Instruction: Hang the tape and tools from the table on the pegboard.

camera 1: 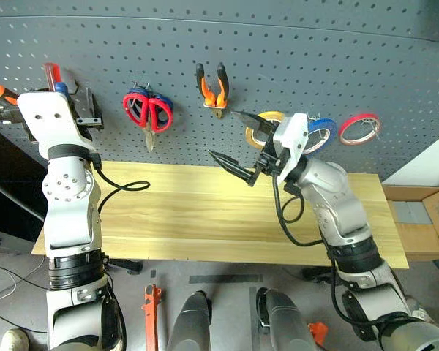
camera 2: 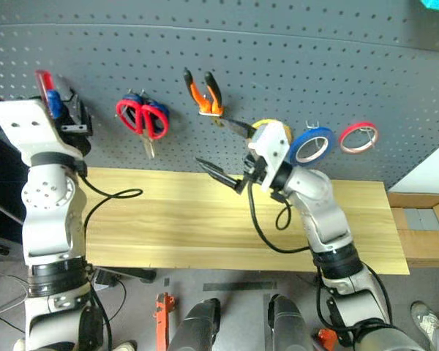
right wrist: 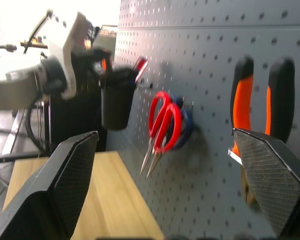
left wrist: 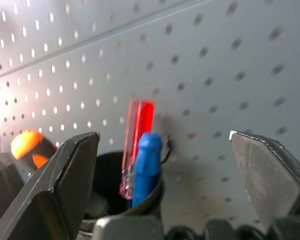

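Left hand (left wrist: 160, 165): fingers spread wide, nothing between them; raised at the far left, right in front of the black holder cup (left wrist: 110, 185) on the pegboard.
Right hand (camera 1: 238, 142): fingers apart and empty; held over the worktop's middle, pointing left and toward the board.
Worktop (camera 1: 205, 219): light wood planks, bare; none of the task's things lie on it.
Blue-handled screwdriver (left wrist: 147, 162): standing upright in the holder cup beside a red-handled one (left wrist: 140, 125), straight ahead of the left hand.
Red-handled scissors (camera 1: 148, 111): hanging blades down on a hook, in front of a blue-handled pair, between the two hands.
Pliers (camera 1: 212, 89): orange-and-black handles up, long axis vertical, just up and left of the right hand.
Tape ring (camera 1: 260, 126): yellow-tan, on the board, partly hidden behind the right hand; blue roll (camera 1: 318, 131) and red-pink roll (camera 1: 360, 128) further right.
Pegboard (camera 1: 314, 51): dark grey, far wall.
Judgement: everything looks hung; the coming move is likely just pulling both hands back, the left clearing the cup without catching the screwdrivers.
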`<state>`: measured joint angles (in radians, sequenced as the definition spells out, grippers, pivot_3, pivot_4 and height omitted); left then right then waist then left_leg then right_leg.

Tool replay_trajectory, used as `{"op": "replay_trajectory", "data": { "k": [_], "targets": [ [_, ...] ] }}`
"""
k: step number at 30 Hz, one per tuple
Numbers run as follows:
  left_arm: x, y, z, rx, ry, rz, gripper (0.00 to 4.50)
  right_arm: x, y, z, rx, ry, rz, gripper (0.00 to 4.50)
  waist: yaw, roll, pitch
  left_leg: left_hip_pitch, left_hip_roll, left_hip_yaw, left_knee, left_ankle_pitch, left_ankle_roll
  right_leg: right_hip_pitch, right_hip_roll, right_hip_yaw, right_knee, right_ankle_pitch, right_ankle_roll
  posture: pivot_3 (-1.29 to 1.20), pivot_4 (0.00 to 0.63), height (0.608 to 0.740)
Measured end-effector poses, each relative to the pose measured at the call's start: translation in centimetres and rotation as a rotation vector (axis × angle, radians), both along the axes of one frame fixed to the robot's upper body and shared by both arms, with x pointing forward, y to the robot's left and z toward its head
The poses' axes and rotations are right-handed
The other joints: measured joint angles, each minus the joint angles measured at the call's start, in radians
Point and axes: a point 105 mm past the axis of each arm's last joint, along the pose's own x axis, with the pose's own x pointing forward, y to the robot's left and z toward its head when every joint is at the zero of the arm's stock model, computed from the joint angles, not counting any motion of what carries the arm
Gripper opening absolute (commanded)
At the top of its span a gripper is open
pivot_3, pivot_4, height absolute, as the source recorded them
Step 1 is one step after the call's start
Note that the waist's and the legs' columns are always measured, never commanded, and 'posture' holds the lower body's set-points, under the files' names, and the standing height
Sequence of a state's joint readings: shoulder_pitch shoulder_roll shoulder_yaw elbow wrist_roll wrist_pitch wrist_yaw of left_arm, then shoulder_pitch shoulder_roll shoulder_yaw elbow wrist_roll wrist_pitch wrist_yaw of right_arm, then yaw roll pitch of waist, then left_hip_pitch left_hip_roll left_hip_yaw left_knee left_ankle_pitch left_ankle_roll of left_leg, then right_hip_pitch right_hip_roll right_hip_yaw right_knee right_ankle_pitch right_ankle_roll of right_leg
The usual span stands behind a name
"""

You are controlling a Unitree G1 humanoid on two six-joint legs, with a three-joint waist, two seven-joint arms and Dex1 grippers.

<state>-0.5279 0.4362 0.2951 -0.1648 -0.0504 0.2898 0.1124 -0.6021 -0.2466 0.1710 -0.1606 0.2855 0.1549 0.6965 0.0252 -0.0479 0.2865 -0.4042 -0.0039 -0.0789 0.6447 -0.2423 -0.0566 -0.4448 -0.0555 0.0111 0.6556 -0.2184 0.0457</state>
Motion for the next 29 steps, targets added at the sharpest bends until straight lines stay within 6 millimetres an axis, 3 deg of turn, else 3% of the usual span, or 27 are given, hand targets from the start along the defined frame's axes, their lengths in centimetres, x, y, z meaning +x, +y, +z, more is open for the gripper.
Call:
{"op": "replay_trajectory", "data": {
  "k": [3, 6, 14, 23, 29],
  "targets": [
    [0.6, -3.4, -1.3, 0.002, 0.06, -0.125, 4.49, -0.5, -0.9, -1.4, -0.021, 0.03, -0.056, 4.5, 0.006, 0.001, -0.022, 0.0, 0.0, 0.0, 0.0, 0.0, 0.0, 0.003, 0.0, -0.001, -0.004, 0.0, 0.001, 0.12, 0.127, 0.74],
    [0.8, -6.8, -4.4, -0.04, 0.155, -0.252, 4.49, -0.4, -2.1, -3.0, -0.057, 0.059, -0.153, 4.5, 0.002, 0.0, -0.046, 0.002, 0.0, 0.0, 0.0, 0.0, 0.0, 0.008, 0.0, 0.0, -0.009, 0.002, 0.002, 0.1, 0.108, 0.74],
    [0.6, -12.7, -12.4, -0.18, 0.415, -0.498, 4.49, 1.1, -5.0, -7.0, -0.058, 0.183, -0.414, 4.5, -0.004, 0.006, -0.095, 0.013, 0.001, 0.001, 0.0, -0.002, 0.005, 0.02, 0.002, 0.0, -0.011, 0.003, 0.001, 0.05, 0.065, 0.74],
    [1.2, -11.3, -20.2, -0.239, 0.666, -0.453, 4.49, 3.6, -9.9, -13.7, -0.007, 0.496, -0.808, 4.5, -0.006, 0.013, -0.145, 0.029, 0.0, 0.001, 0.0, -0.002, 0.006, 0.035, 0.003, 0.0, -0.011, -0.001, 0.005, 0.03, 0.042, 0.74],
    [1.3, -10.1, -20.5, -0.213, 0.676, -0.432, 4.49, 3.3, -11.8, -16.9, 0.015, 0.661, -0.923, 4.5, -0.012, 0.016, -0.153, 0.031, 0.0, 0.001, 0.0, -0.002, 0.006, 0.037, 0.003, 0.001, -0.011, -0.001, 0.005, 0.04, 0.044, 0.74]
  ]
}}
